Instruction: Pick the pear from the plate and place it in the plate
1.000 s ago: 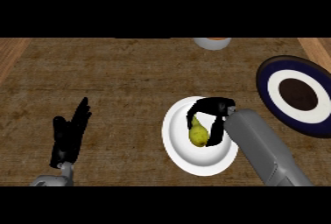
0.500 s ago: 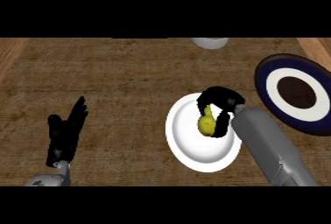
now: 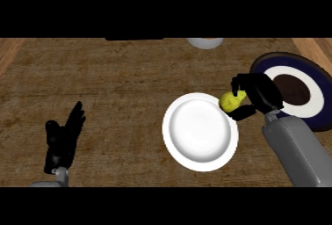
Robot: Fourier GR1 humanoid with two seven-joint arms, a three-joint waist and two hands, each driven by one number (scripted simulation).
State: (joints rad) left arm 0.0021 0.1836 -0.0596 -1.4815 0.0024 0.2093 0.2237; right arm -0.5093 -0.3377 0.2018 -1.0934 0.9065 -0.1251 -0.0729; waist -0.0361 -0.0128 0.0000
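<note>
While white plate point(image 3: 200, 132) sits bare, right hand point(image 3: 258, 94) fingers clamp pear point(image 3: 231, 100); left hand point(image 3: 63, 137) fingers straight.

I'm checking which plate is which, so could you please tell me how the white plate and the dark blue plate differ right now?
The white plate is plain white all over, while the dark blue plate has a white ring and a dark centre. The white plate lies near the counter's middle; the dark blue plate sits at the right edge, partly behind the right hand holding the pear. The white plate shows whole; the dark blue plate is cut off. Both are round and bare.
</note>
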